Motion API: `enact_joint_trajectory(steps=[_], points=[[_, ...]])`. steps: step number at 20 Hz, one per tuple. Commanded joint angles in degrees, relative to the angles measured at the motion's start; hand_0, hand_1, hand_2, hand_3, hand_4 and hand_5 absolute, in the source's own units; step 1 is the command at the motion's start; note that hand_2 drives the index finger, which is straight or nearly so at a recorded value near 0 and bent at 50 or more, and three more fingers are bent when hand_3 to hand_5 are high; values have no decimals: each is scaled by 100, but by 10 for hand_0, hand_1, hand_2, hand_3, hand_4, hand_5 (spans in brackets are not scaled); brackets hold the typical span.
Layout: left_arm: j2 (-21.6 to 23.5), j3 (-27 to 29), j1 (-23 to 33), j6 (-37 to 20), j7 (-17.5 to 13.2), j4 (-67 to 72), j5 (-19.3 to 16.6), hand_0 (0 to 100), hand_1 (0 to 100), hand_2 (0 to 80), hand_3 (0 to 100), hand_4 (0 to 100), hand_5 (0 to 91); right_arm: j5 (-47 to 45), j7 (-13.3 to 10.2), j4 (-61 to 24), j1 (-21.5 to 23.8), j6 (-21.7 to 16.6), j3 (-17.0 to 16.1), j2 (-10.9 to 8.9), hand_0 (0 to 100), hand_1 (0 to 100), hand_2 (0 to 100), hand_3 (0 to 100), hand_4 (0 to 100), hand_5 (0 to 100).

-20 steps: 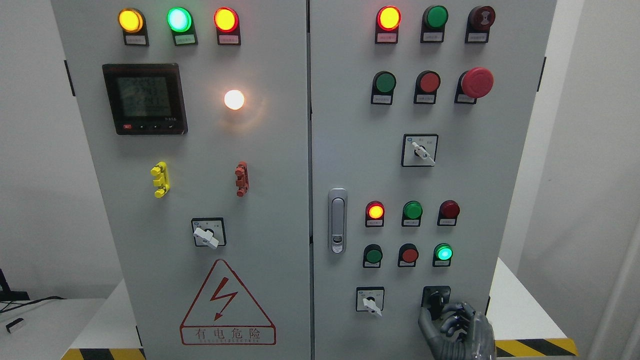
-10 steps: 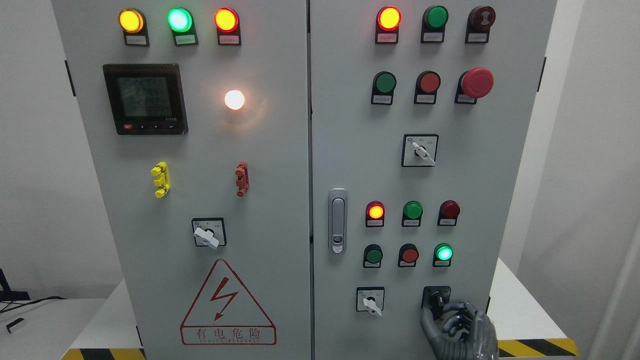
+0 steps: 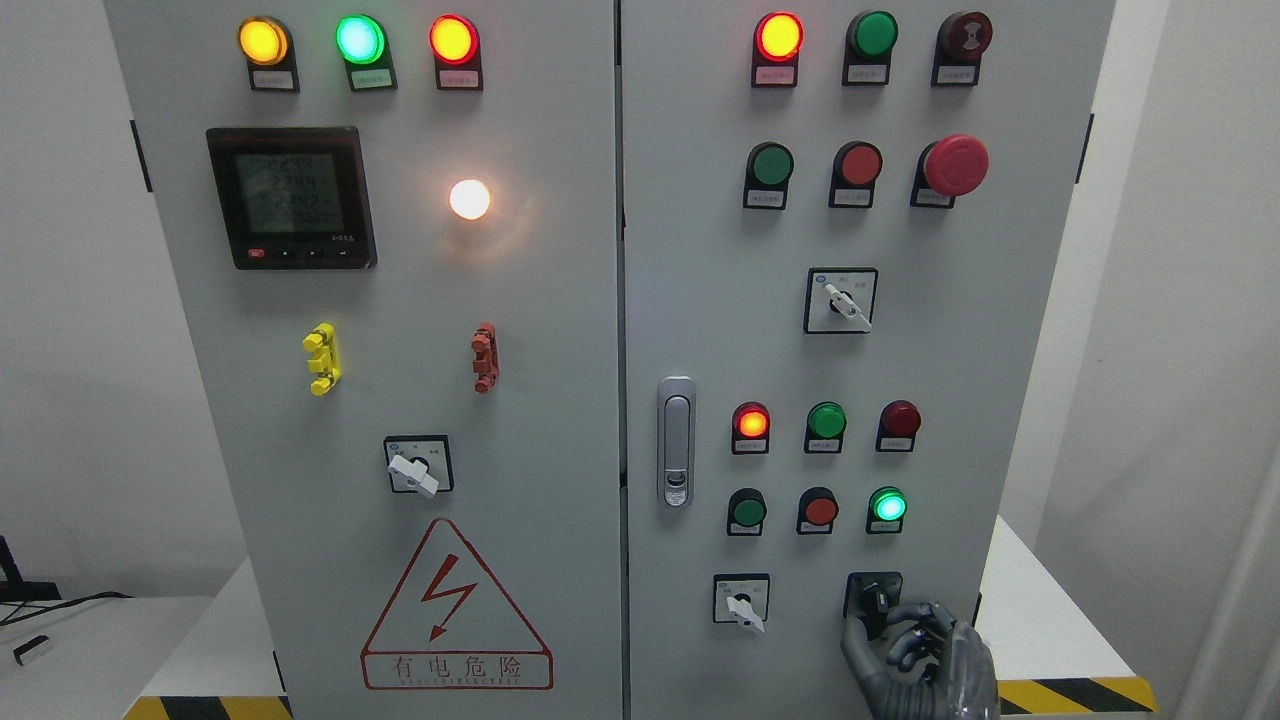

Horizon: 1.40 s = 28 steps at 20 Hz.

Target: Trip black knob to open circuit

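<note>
The right hand (image 3: 915, 655) comes up from the bottom edge of the picture, on the right side. It is dark grey and shiny. Its fingers (image 3: 905, 640) are bent, and the thumb and the top finger close around the black knob (image 3: 873, 600). The other fingers curl in below it, near the palm. The hand has a small, tight grip, not a wide one.

The black knob sits low on the right door of the grey cabinet (image 3: 1000, 350). It is on a black square plate and is partly hidden by the hand. I cannot tell which way it points. Just left of it is a white knob (image 3: 742, 606), apart from the hand. Right above the black knob a green light (image 3: 888, 506) shines.
</note>
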Motion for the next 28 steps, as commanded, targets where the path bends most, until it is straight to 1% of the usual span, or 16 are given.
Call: enact_joint_trajectory(steps=[1, 8, 12, 25, 28], points=[[4, 0, 0, 3, -2, -4, -176, 120, 389, 0, 0, 0, 0, 35, 3, 0, 10, -4, -9, -18, 255, 788, 486, 829, 852, 974], [4, 0, 0, 3, -2, -4, -176, 120, 389, 0, 0, 0, 0, 35, 3, 0, 45, -13, -9, -27, 263, 798, 466, 811, 840, 971], [4, 0, 0, 3, -2, 5, -176, 120, 389, 0, 0, 0, 0, 26, 3, -9, 45, -30, -62, -36, 267, 801, 461, 806, 836, 970], [4, 0, 0, 3, -2, -4, -176, 120, 389, 0, 0, 0, 0, 17, -15, -26, 89, -101, -106, -36, 268, 799, 461, 802, 835, 969], [-4, 0, 0, 3, -2, 5, -176, 120, 389, 0, 0, 0, 0, 17, -6, -26, 89, -109, -115, -45, 268, 799, 441, 801, 835, 968]])
